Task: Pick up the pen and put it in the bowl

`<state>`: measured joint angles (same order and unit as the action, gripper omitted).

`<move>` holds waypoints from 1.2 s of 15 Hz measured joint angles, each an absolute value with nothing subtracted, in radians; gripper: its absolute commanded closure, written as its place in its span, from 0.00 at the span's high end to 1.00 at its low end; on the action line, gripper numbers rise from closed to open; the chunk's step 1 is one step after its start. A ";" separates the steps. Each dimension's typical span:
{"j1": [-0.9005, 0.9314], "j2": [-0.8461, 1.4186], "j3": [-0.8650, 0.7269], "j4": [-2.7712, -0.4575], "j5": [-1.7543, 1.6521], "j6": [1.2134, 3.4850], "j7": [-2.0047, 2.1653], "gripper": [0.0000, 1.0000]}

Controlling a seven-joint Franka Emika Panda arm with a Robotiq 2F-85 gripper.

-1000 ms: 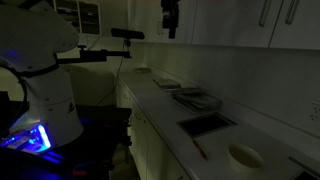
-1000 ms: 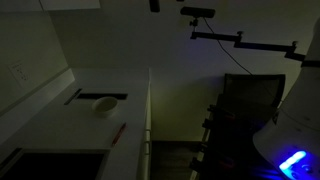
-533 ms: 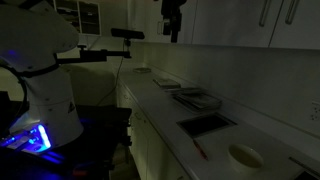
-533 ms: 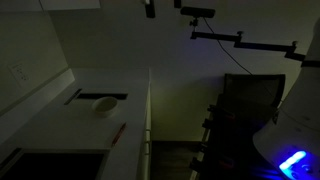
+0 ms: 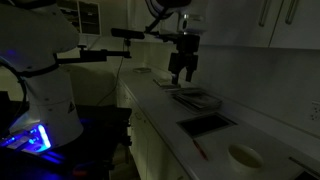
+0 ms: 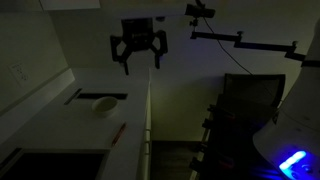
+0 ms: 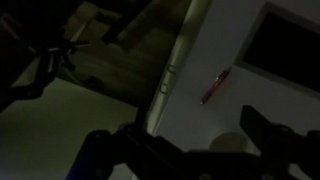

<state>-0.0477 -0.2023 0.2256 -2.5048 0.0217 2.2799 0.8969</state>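
Observation:
The scene is dim. The thin reddish pen (image 5: pixel 199 149) lies on the white counter near its front edge; it also shows in an exterior view (image 6: pixel 117 133) and in the wrist view (image 7: pixel 215 87). The cream bowl (image 5: pixel 244 156) sits beyond the pen; it also shows in an exterior view (image 6: pixel 106 105) and, partly, between the fingers in the wrist view (image 7: pixel 232 145). My gripper (image 5: pixel 181 72) hangs open and empty high above the counter; it also shows in an exterior view (image 6: pixel 140 58). It is far from the pen and bowl.
A dark flat rectangular tray (image 5: pixel 206 124) lies on the counter between gripper and pen. More dark items (image 5: pixel 196 98) lie farther along. A dark strip (image 6: pixel 97 96) lies behind the bowl. The counter edge drops to cabinets (image 6: pixel 150 120). A camera boom (image 5: pixel 127 34) stands nearby.
The gripper has come down from the top of the picture into full view above the counter. The pen and bowl have not moved.

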 measured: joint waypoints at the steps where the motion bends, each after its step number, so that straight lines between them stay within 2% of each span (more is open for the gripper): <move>1: -0.046 -0.151 0.219 -2.505 0.035 2.334 0.932 1.00; 5: -0.029 0.065 0.184 -2.485 0.048 2.535 1.109 1.00; 8: 0.016 0.195 0.140 -2.448 0.068 2.587 1.166 1.00; 15: 0.042 0.179 0.111 -2.448 0.068 2.589 1.165 1.00; 18: 0.058 0.244 0.068 -2.427 0.070 2.631 1.165 1.00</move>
